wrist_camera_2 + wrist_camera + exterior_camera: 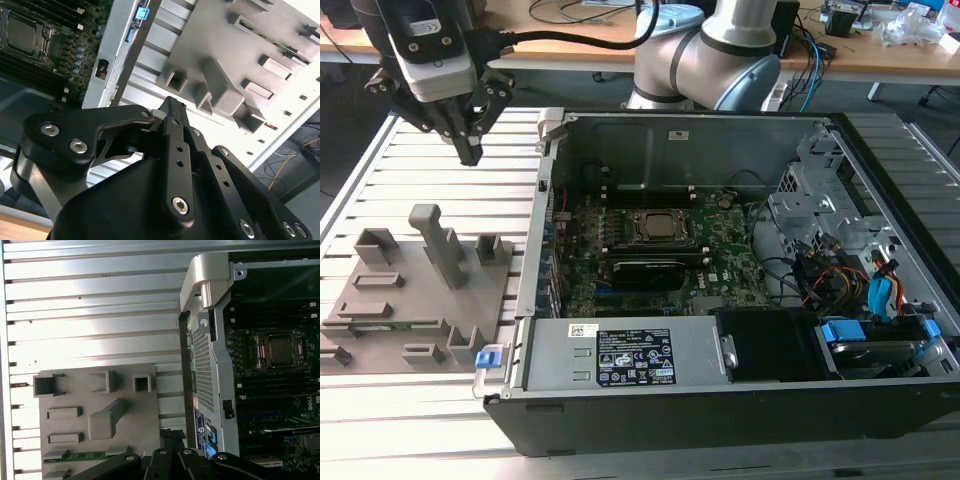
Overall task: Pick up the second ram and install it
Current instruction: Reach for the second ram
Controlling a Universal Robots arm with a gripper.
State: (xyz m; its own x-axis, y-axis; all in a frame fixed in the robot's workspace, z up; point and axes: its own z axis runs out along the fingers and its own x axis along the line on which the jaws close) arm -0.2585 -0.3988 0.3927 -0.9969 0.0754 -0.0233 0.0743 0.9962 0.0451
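The end effector (470, 150) is hovering above the slatted desk (420, 430), between the gray holder (420, 300) and the open computer case (720, 412). Its fingers are pressing together and gripping nothing. The second ram (75, 456) is lying in a slot of the holder, apart from the end effector.

Green ram (75, 456), black pincer (470, 153) (silver ribbed table (90, 305)).

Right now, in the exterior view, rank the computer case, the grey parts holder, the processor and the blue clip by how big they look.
Largest to smallest:
1. computer case
2. grey parts holder
3. processor
4. blue clip, which sits nearer the camera than the processor yet looks smaller
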